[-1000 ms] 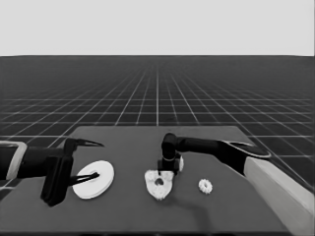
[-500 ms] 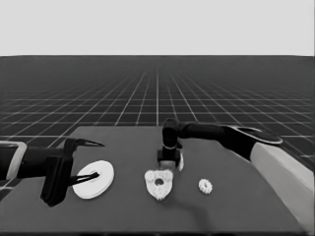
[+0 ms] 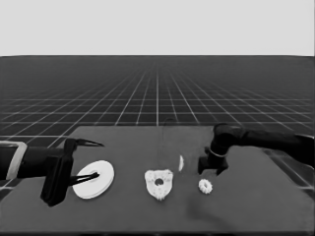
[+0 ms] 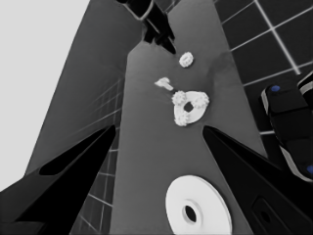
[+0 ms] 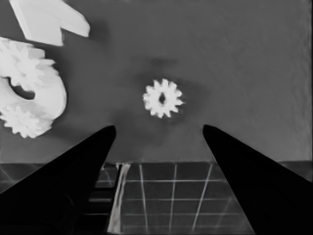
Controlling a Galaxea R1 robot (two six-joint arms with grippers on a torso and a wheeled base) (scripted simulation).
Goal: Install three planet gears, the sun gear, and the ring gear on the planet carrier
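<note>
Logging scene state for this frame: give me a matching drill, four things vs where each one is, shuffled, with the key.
Things
1. larger round part
2. smaller round part
3. loose gear
4. thin white piece

Places
A. alone on the table, just in front of the right gripper
B. mid-table, carrying three gears on its face
C. at the table's left end, under the waiting left gripper
D. between the smaller round part and the right gripper, a little farther back

Pairs: 1-C, 2-B, 3-A, 4-D
</note>
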